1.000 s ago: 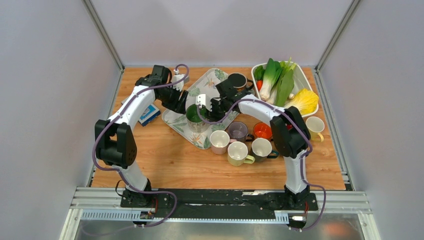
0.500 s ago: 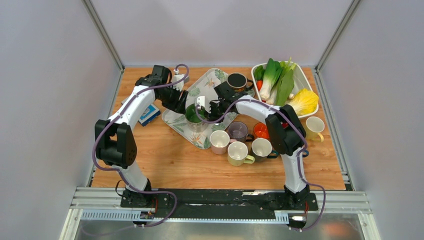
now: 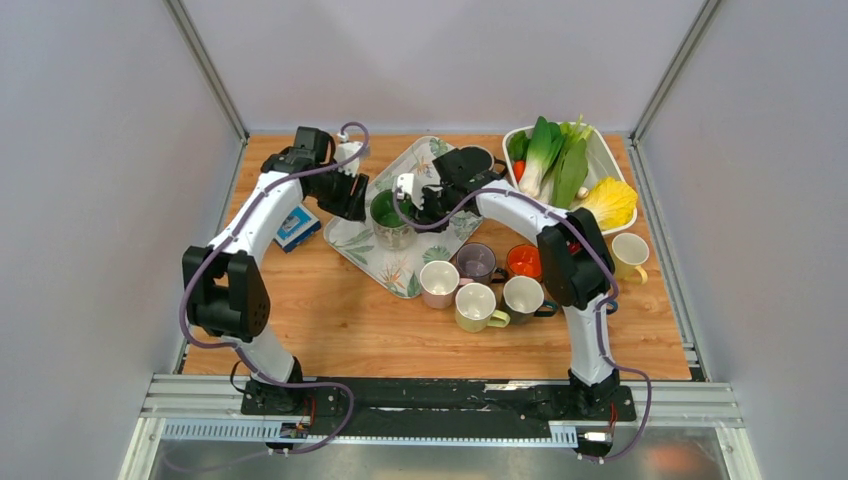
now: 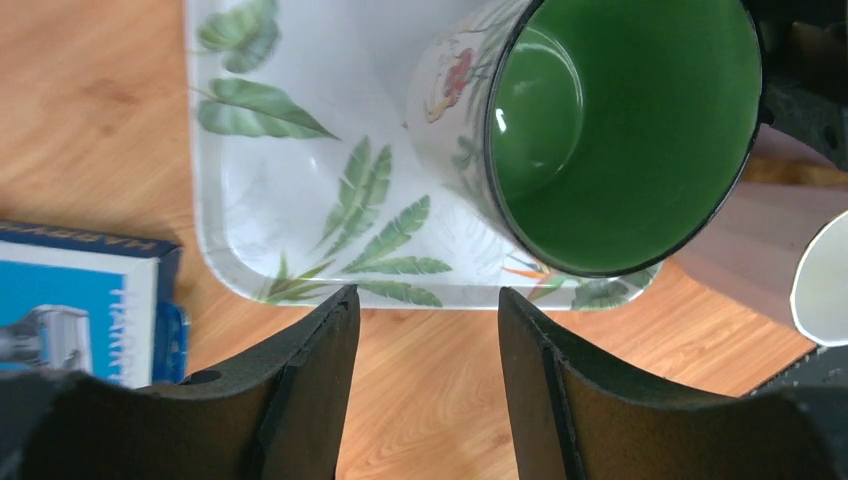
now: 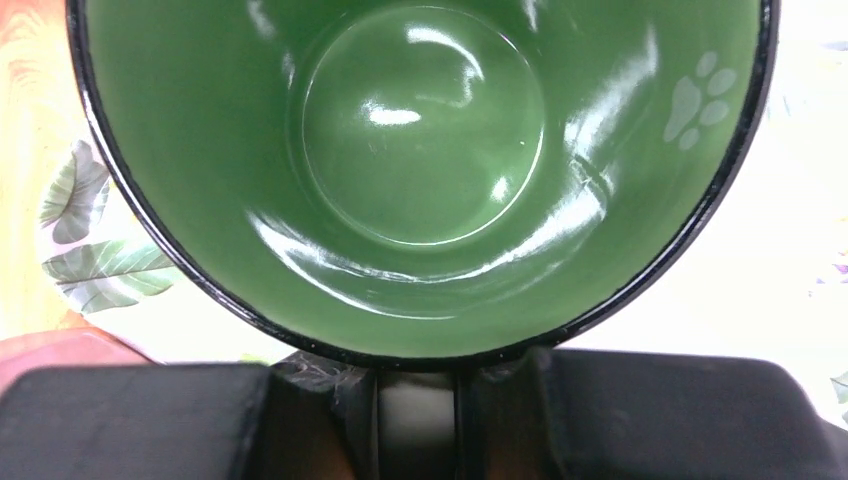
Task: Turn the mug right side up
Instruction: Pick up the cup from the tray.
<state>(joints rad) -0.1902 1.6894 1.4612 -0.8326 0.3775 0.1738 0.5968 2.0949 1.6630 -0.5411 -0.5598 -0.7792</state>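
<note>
The mug (image 3: pixel 388 215) is over the middle of the tray (image 3: pixel 400 275), with its green inside (image 5: pixel 420 170) facing up. It stands almost straight, tipped just a little. I cannot tell if its bottom touches the tray.

The right gripper (image 5: pixel 415 410) is squeezed on the mug's black handle, on the side away from the tray's left edge.

The left gripper (image 4: pixel 425 300) is wide apart and holds nothing. It hangs over the tray's left edge, just beside the mug.

The tray lies right under the mug, so I think the right arm should lower it flat and let go.
</note>
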